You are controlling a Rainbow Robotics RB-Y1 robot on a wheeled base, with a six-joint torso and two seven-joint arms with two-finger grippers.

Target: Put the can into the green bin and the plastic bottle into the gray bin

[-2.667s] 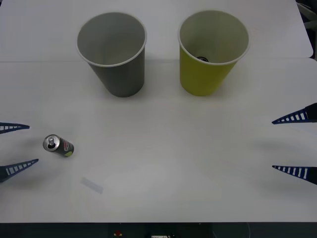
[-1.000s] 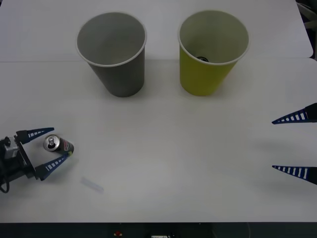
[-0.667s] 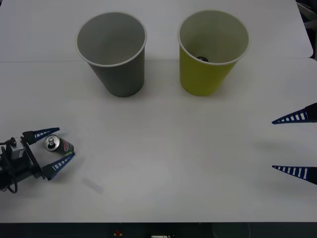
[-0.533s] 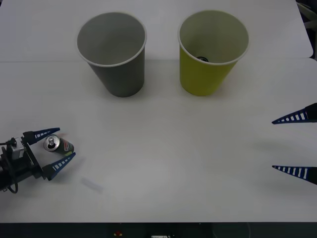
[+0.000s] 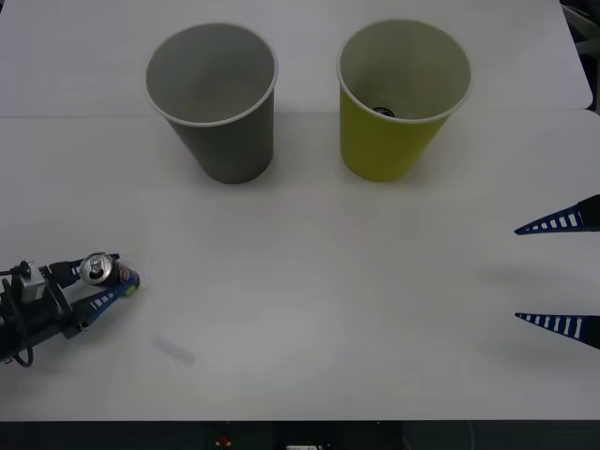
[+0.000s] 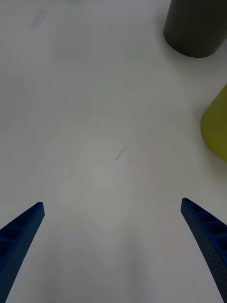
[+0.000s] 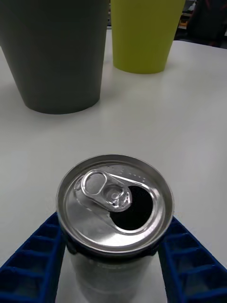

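- Left pincer (image 5: 94, 283) low at the worktop's (image 5: 309, 281) near-left corner, blue ribbed fingers (image 7: 33, 265) pressed against both sides of the can (image 5: 105, 272).
- Can standing upright on the white worktop, silver pull-tab top (image 7: 116, 203) turned toward the left wrist camera, mouth hole open and dark.
- Gray bin (image 5: 214, 98) upright at the far left-centre, well apart from the can; bare worktop between the two.
- Green bin (image 5: 401, 96) upright beside the gray bin, to its right, not touching; something small and dark lying inside at the bottom.
- Faint pale smudge (image 5: 174, 351) on the worktop near the can, toward the front edge.
- Right pincer (image 5: 561, 274) parked at the right edge, fingers spread wide apart, holding nothing.
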